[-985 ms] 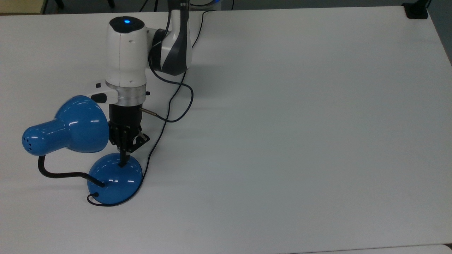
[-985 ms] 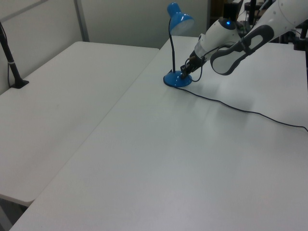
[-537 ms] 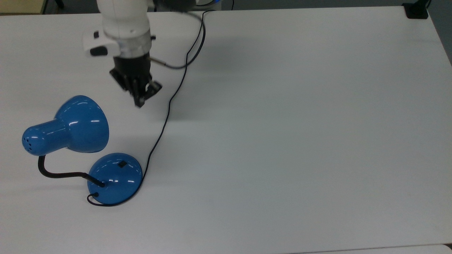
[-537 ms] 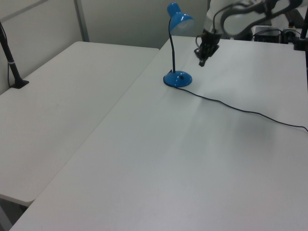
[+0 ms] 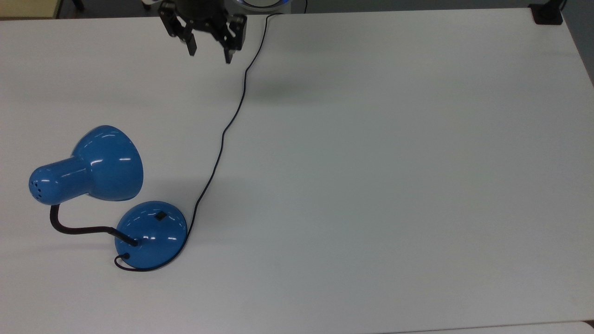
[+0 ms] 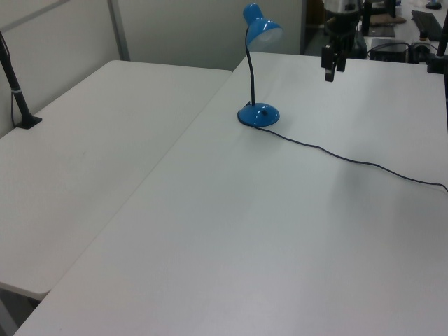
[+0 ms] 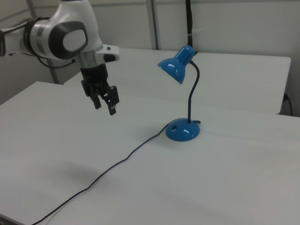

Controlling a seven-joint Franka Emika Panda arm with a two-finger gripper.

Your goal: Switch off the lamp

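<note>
Claw [image 5: 209, 51] spread wide and grasping nothing, hanging in the air well apart from the lamp [image 5: 151, 232], which stands upright on the white bench [image 5: 394, 185] near the top view's left edge, cord [image 5: 222, 134] trailing off across the bench, small black switch [image 5: 161, 215] on the base.

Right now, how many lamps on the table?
1. The lamp stands near the top view's left edge of the table, cord trailing away. The open gripper hangs apart from it.
</note>
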